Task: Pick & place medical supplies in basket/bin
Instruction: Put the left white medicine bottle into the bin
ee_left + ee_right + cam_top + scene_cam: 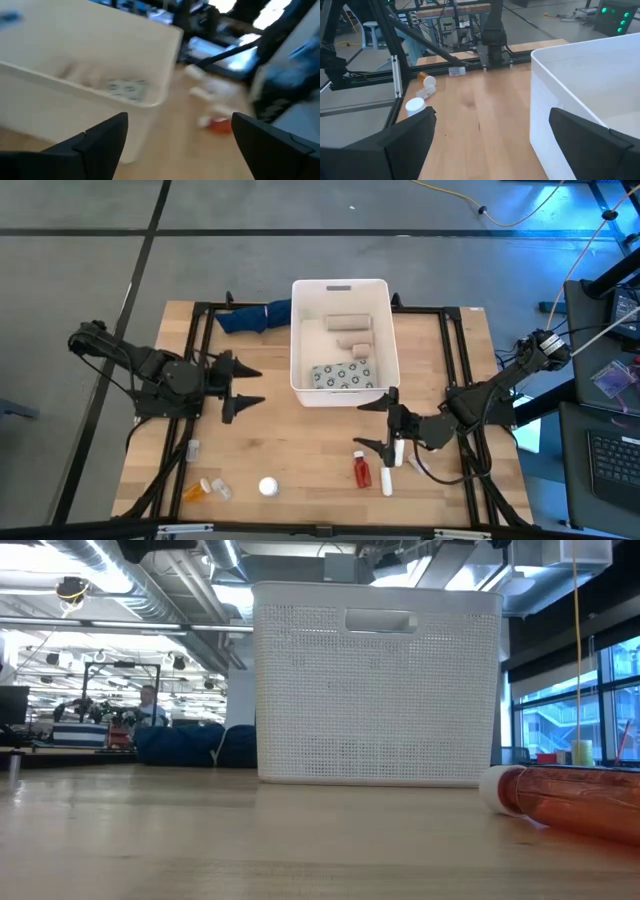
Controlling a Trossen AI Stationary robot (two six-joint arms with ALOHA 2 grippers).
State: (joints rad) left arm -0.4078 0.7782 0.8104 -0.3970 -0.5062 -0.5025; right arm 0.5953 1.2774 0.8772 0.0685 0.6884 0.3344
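- Pale wooden table, smooth grain, framed by black rails, on a grey floor.
- Left gripper: two dark tapered fingers spread wide, holding nothing; poised beside the left wall of the bin, above bare wood.
- Right gripper: dark pointed fingers spread wide, holding nothing; poised just off the bin's near right corner, directly above the white tube.
- White tube: slim cylinder, lying flat on the wood under the right gripper.
- Red bottle: translucent plastic, white cap, lying on its side just left of the tube.
- White bottle: round cap seen from above, near the front edge.
- Orange bottle: translucent, on its side at the front left, with a clear vial just beside it.
- Small clear item: on the wood near the left rail; type cannot be told.
- Bin: white rectangular plastic, tall finely perforated walls, rolled rim, handle slot; at table centre towards the back.
- Bin contents: grey flat pack printed with round dark marks, and beige rolls farther back.
- Blue cloth: crumpled, dark, just beside the bin's back left corner.
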